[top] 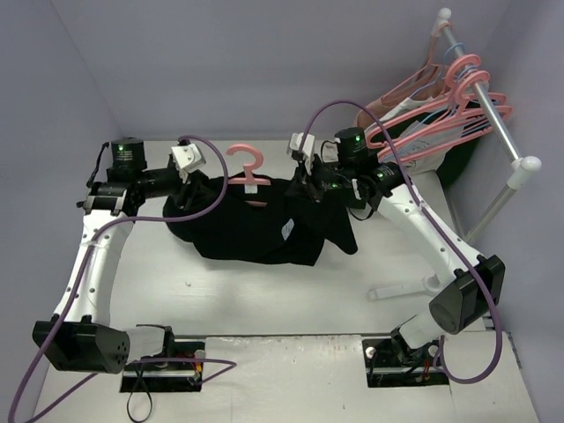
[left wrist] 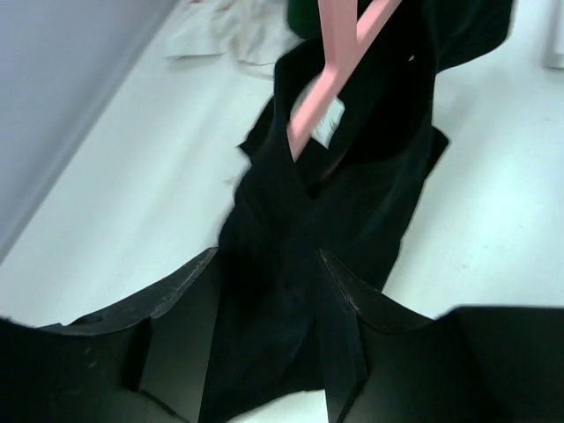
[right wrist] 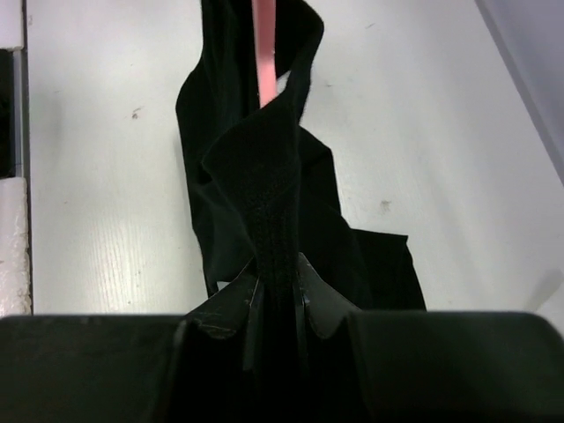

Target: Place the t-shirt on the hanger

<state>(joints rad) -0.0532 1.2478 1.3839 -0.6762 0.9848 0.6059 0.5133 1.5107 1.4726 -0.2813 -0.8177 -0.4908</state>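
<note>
The black t-shirt [top: 256, 231] hangs bunched over the middle of the table, with the pink hanger [top: 248, 166] inside its neck and the hook sticking out above. My left gripper [top: 188, 189] is at the shirt's left shoulder. In the left wrist view the left gripper [left wrist: 266, 264] is open, and loose black cloth [left wrist: 291, 220] runs between the spread fingers toward the pink hanger arm [left wrist: 328, 88]. My right gripper [top: 308, 183] is at the right shoulder. In the right wrist view the right gripper [right wrist: 278, 269] is shut on a bunched fold of the t-shirt [right wrist: 264, 185], below the pink hanger arm [right wrist: 264, 53].
A clothes rack [top: 495, 125] stands at the back right with several pink hangers [top: 441, 115] and a dark green garment [top: 460, 160] under them. White and beige garments [left wrist: 225, 35] lie at the back. The rack's white foot [top: 401, 289] rests on the table near the right arm.
</note>
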